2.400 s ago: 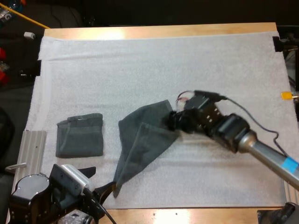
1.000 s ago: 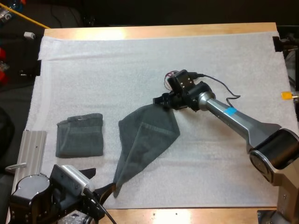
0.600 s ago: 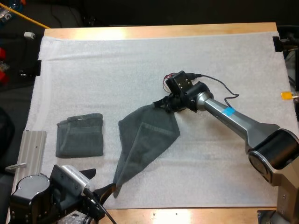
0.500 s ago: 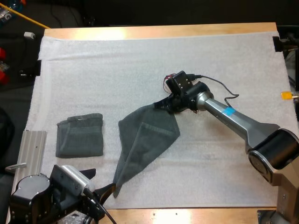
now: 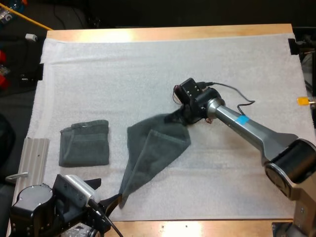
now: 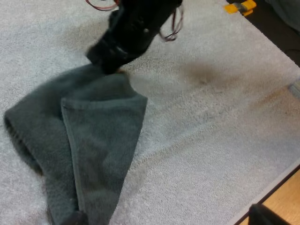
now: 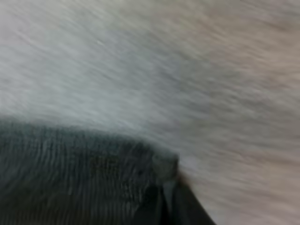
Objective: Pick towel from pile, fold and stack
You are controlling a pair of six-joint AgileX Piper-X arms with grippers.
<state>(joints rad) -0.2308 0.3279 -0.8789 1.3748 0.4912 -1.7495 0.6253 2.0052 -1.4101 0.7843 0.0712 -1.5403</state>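
Towel corner rightward, pinched in end effector

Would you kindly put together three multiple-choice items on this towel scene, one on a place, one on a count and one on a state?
1. On the white mat, where does the folded towel lie relative to the loose towel?
A) on top of it
B) apart from it, on the left arm's side
C) under it

2. How many towels are on the mat?
A) one
B) two
C) four

3. What is the right claw doing?
A) gripping the loose towel's far corner
B) hanging open over bare mat
C) pressing on the folded towel

Answers:
1 B, bare mat lies between the two towels.
2 B, one is folded and one is loose.
3 A, its fingers close on that corner in the right wrist view.
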